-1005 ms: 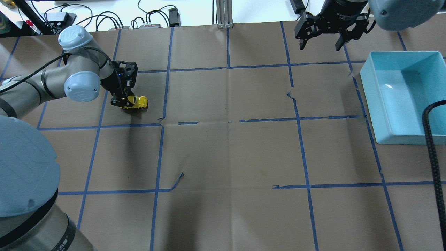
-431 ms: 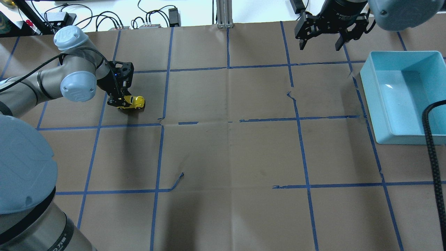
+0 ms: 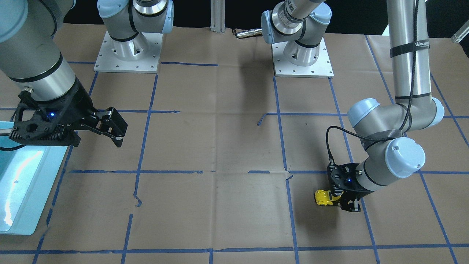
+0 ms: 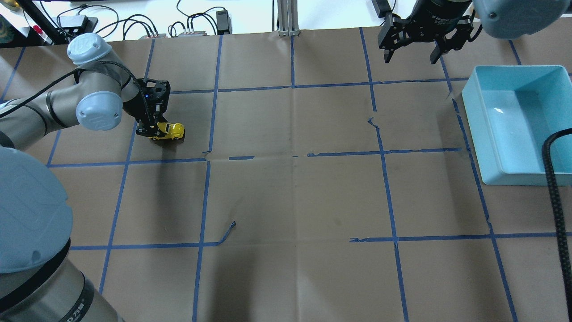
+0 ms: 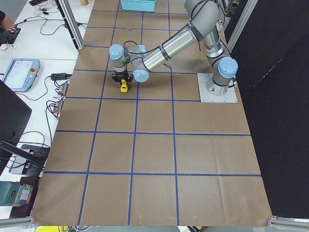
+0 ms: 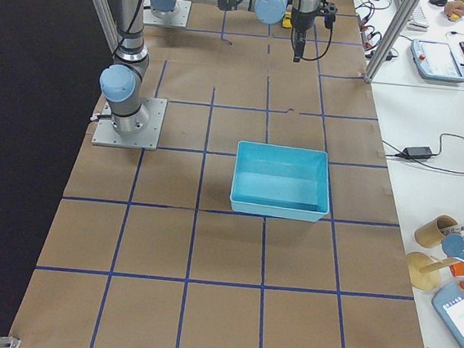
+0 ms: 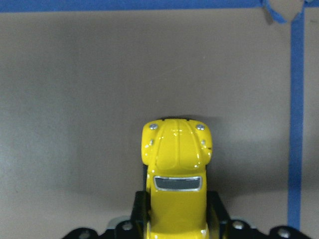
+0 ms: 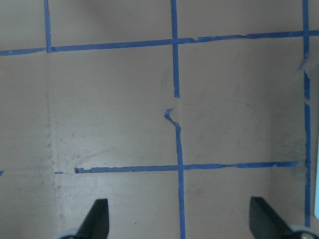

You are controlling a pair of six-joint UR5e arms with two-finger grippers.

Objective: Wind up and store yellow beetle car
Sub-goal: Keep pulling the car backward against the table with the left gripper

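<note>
Yellow beetle car (image 4: pixel 172 130) was gripped by its rear in left claw (image 4: pixel 153 132) | nose pointed toward blue bin (image 4: pixel 476 129), well apart | right claw (image 4: pixel 411 59) gaped wide and empty, nearer the bin.

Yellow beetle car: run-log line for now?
left end effector: shut on yellow beetle car | right end effector: open | blue bin: empty

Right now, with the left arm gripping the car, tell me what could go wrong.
The left fingers clamp only the rear of the glossy car; it may slip or swivel free. The bin sits across the whole table, so a released car could veer, snag on torn tape, and miss it.
</note>
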